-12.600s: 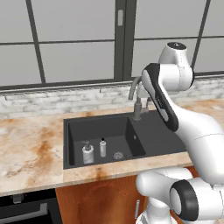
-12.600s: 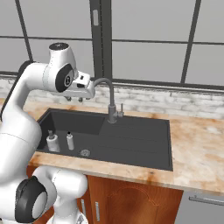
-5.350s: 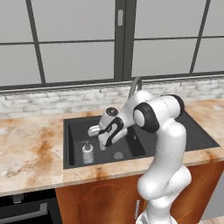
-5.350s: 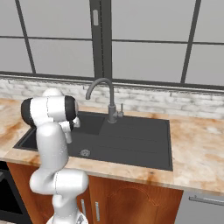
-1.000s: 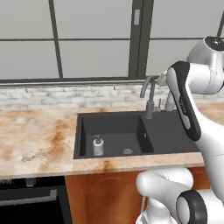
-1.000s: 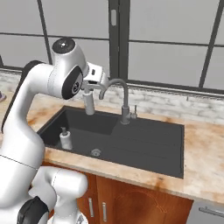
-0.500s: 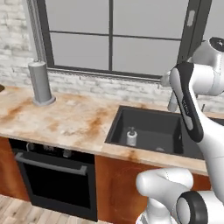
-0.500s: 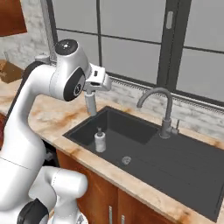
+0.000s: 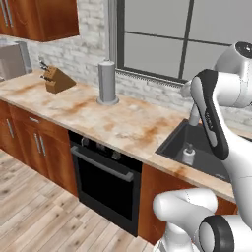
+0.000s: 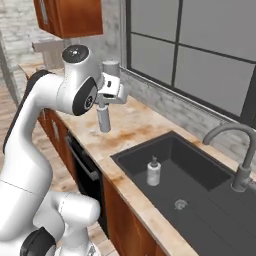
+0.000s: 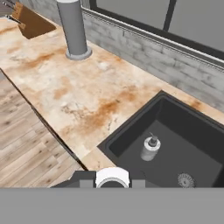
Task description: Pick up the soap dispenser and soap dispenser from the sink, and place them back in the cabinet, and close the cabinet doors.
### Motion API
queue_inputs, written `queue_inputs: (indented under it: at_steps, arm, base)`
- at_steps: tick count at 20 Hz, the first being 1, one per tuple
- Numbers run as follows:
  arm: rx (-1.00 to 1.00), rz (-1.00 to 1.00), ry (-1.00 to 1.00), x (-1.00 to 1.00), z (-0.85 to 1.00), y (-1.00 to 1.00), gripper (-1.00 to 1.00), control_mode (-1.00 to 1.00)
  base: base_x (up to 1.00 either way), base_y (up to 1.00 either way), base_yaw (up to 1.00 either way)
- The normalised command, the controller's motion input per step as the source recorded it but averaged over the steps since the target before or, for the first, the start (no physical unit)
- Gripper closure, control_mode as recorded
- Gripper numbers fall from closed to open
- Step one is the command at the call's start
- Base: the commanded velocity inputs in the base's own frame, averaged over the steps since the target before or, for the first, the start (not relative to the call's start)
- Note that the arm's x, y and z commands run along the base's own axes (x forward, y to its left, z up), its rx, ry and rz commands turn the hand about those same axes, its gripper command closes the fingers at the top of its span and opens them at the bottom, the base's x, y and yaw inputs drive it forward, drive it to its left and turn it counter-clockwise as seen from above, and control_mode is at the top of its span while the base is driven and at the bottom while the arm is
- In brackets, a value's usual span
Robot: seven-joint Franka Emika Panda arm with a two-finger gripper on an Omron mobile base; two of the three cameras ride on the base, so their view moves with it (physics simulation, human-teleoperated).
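The jaws are shut tight on the slim white soap bottle (image 10: pixel 103 119), which hangs upright below the gripper (image 10: pixel 104 107), high above the counter (image 10: pixel 131 131) and to the left of the sink (image 10: pixel 200 197) in the right base view. In the hand view the white round top of this bottle (image 11: pixel 112 178) sits right at the bottom edge between the finger tips.

The wider marbled soap bottle (image 10: pixel 153 171) with its grey pump stands upright on the floor of the dark sink, near the basin's left wall and well apart from the round steel drain (image 10: pixel 180 204). The left base view shows the same bottle (image 9: pixel 188 154) just inside the sink's near corner, just left of the robot's arm. The hand view looks down on it (image 11: pixel 150 148), with the drain (image 11: pixel 186 180) off to its right.

The curved grey faucet (image 10: pixel 238 151) rises at the far right of the sink, below the window (image 10: pixel 200 50).

Farther along the marbled counter stands a tall grey cylinder (image 9: pixel 107 82), and beyond it a wooden knife block (image 9: pixel 55 79). A black oven (image 9: pixel 105 187) sits under the counter beside reddish-brown cupboard fronts with short silver handles (image 9: pixel 37 147). A reddish-brown wall cabinet (image 9: pixel 42 18) hangs at the upper left.
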Motion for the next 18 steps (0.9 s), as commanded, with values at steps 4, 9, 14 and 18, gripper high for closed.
queue_inputs:
  at_steps: [4, 9, 14, 18]
  arm:
    - [0.0, 0.0, 0.0, 0.0, 0.0, 0.0, 1.0, 1.0]
    - [0.0, 0.0, 0.0, 0.0, 0.0, 0.0, 1.0, 1.0]
    - [0.0, 0.0, 0.0, 0.0, 0.0, 0.0, 1.0, 1.0]
    - [0.0, 0.0, 0.0, 0.0, 0.0, 0.0, 1.0, 1.0]
  base:
    - [0.0, 0.0, 0.58]
    - [0.0, 0.0, 0.59]
    - [0.0, 0.06, 0.58]
    - [0.0, 0.07, 0.59]
